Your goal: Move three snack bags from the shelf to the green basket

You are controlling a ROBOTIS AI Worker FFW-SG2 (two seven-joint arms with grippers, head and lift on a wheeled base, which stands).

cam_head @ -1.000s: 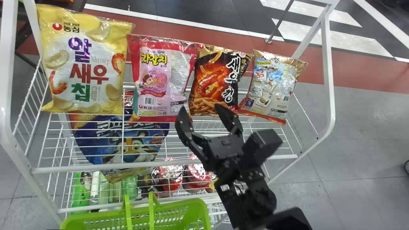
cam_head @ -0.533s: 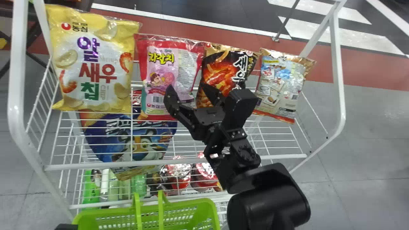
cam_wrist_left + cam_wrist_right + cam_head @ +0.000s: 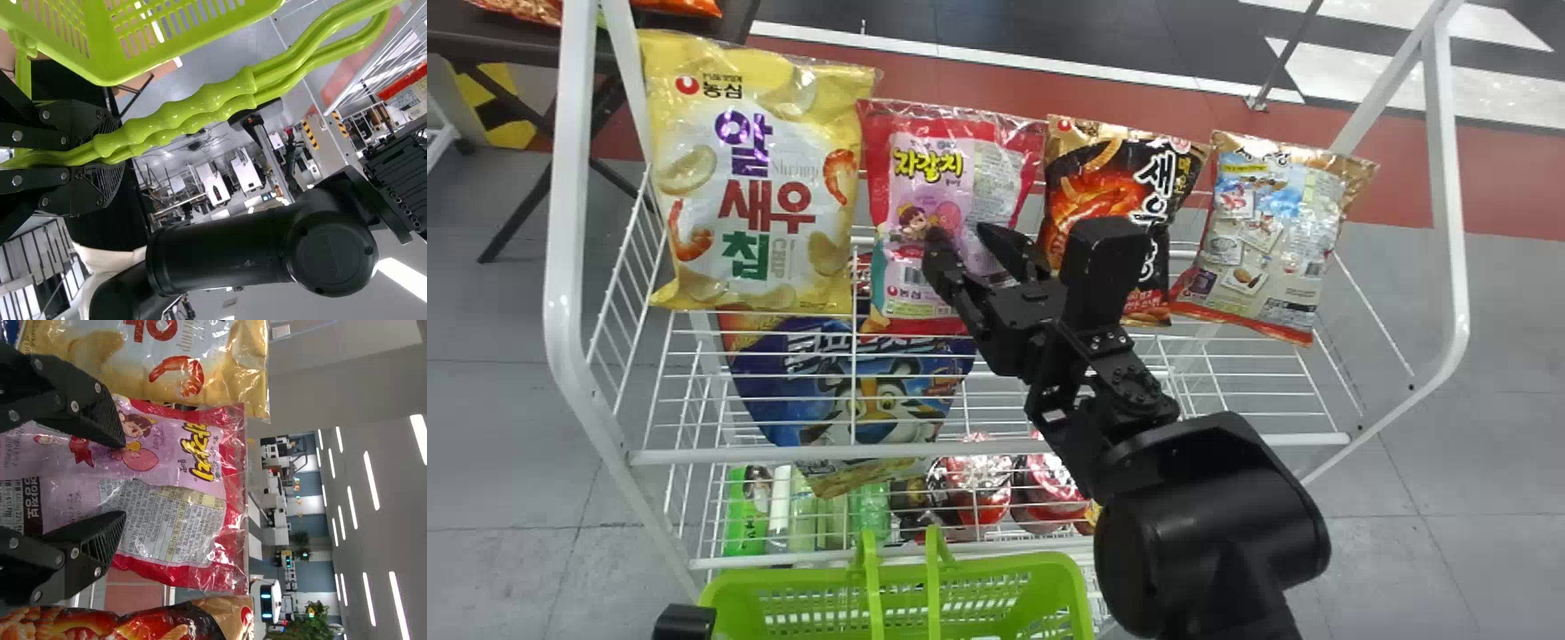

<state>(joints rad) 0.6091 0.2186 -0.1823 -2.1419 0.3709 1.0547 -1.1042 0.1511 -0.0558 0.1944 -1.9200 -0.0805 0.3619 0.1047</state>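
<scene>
Right gripper: the right gripper (image 3: 959, 233) is up at the wire shelf (image 3: 1280, 440), its jaws spread apart with the pink bag's front showing between them.
Pink bag: the pink snack bag (image 3: 978, 178) looks like the one it's after. It stands on the shelf, second from the robot's left, leaning slightly, its long axis running up and down.
Jaws to bag: from over here, both tips are in front of the bag's printed face, around its middle, with a strip of the face showing between them. They are parted across its width, and the bag is wider than that gap. Whether they touch it, I can't tell.
Neighbours: the yellow bag (image 3: 747, 178) stands close on the robot's left, the black-and-orange one (image 3: 1103, 187) close on the right, then the beige one (image 3: 1258, 231) beyond that.
Nearer arm: the right, clearly.
Left gripper: the left gripper (image 3: 113, 159) is closed around the handles (image 3: 170, 119) of the green basket (image 3: 1014, 562), low in front of the rack.
Next move: I'd say press in squarely and pinch the front film, then lift and bring the bag down to the basket.
Risk: slick film could slip, or the bag could tip back or nudge its neighbours.
</scene>
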